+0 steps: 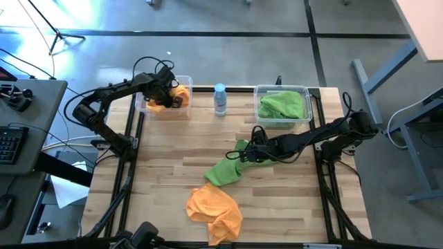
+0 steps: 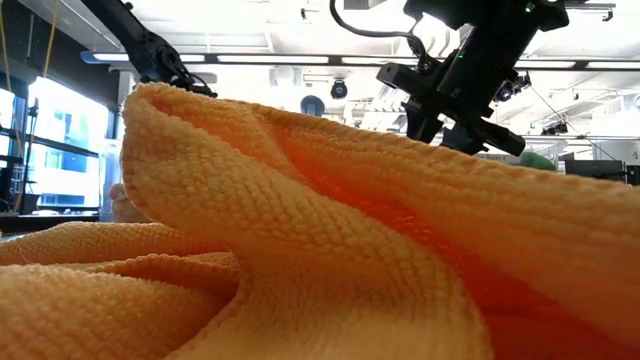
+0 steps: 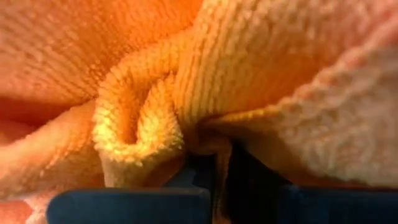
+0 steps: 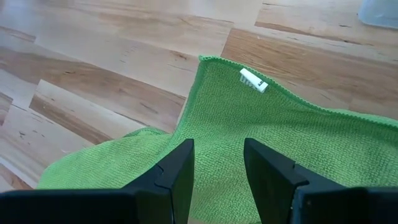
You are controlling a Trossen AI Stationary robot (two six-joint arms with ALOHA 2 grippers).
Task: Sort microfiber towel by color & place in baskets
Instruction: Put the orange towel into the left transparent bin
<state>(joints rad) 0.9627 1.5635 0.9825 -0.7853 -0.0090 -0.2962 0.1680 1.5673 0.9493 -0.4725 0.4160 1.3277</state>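
Two clear baskets sit along the table's (image 1: 173, 173) far edge in the high view: the left basket (image 1: 185, 111), upper left of centre, holds orange cloth; the right basket (image 1: 306, 93), upper right of centre, holds green towels (image 1: 282, 105). An orange towel (image 1: 214, 207) lies crumpled at lower centre, a green towel (image 1: 225, 170) just above it. The left gripper (image 1: 168, 99) is in the left basket, clenched on an orange fold (image 3: 140, 134). The right gripper (image 4: 217, 165) hovers over the green towel, fingers parted.
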